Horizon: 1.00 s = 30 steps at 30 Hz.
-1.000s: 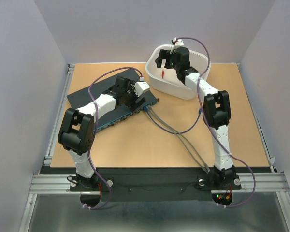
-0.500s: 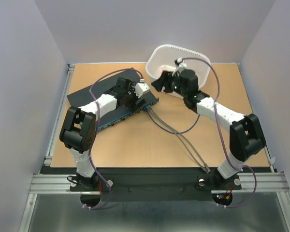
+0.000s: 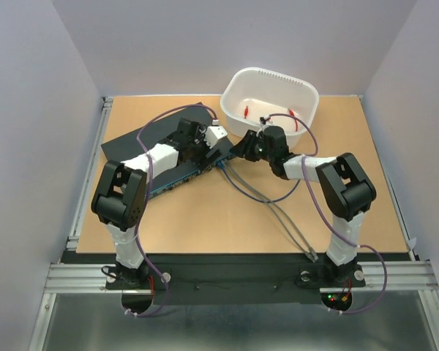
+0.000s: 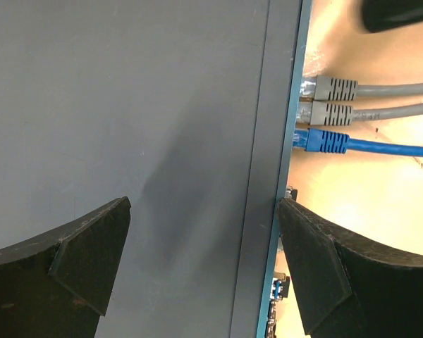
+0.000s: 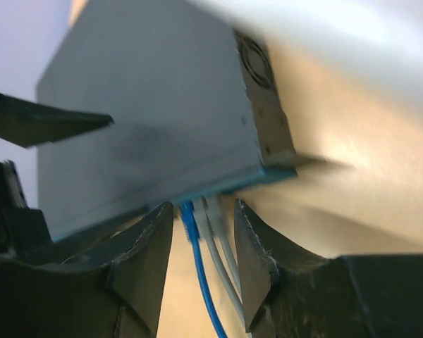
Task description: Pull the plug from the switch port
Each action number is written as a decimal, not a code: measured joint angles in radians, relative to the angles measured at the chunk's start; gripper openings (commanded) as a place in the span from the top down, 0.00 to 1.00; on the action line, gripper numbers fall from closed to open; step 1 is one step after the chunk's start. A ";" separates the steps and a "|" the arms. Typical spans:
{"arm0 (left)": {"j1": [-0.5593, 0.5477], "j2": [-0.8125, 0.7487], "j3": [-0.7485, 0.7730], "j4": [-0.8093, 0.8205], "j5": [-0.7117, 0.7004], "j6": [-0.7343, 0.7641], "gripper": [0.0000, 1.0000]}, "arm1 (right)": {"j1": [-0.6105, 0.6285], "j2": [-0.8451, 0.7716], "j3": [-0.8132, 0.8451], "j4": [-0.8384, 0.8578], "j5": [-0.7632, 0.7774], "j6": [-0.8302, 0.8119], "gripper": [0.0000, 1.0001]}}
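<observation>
From above, the left arm (image 3: 157, 155) covers the middle of the switch (image 3: 124, 140), and its sockets are too small to count. The red bits (image 3: 246, 111) in the white tub (image 3: 271, 71) are too tiny to name. The right wrist view is smeared where the blue cable (image 5: 201, 274) meets the switch. The gray cables (image 4: 402, 89) run off the left wrist view's edge.

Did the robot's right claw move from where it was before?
Yes. The right gripper was over the white tub; now it sits in front of it, by the plugs on the switch.
</observation>
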<state>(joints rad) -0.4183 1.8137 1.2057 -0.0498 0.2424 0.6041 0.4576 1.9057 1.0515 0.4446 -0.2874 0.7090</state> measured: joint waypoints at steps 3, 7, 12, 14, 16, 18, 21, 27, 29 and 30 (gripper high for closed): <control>0.000 0.003 0.000 0.006 0.000 -0.004 0.04 | 0.000 0.054 0.039 0.074 -0.021 0.025 0.56; -0.001 0.004 0.000 0.009 0.000 -0.011 0.04 | 0.001 0.057 0.022 0.130 -0.026 0.057 0.56; -0.001 0.006 0.000 0.014 0.002 -0.016 0.04 | 0.019 -0.047 -0.101 0.119 0.029 0.063 0.56; -0.001 0.009 0.000 0.019 0.004 -0.020 0.04 | 0.034 -0.088 -0.144 0.112 0.067 0.068 0.56; -0.001 0.011 0.000 0.023 0.006 -0.022 0.04 | 0.059 -0.130 -0.183 0.101 0.103 0.071 0.56; -0.001 0.012 0.000 0.031 0.007 -0.023 0.04 | 0.088 -0.158 -0.205 0.102 0.135 0.082 0.56; -0.001 0.013 0.000 0.034 0.009 -0.024 0.04 | 0.114 -0.174 -0.253 0.159 0.158 0.126 0.54; -0.001 0.015 0.000 0.036 0.014 -0.027 0.04 | 0.117 -0.135 -0.346 0.267 0.192 0.243 0.53; -0.001 0.015 0.000 0.037 0.015 -0.026 0.04 | 0.117 -0.097 -0.344 0.307 0.190 0.270 0.53; -0.001 0.016 0.000 0.037 0.016 -0.026 0.04 | 0.117 -0.074 -0.341 0.327 0.190 0.282 0.53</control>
<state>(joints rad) -0.4191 1.8294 1.2060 -0.0124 0.2581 0.5777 0.5743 1.8313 0.7101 0.7715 -0.0975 0.9905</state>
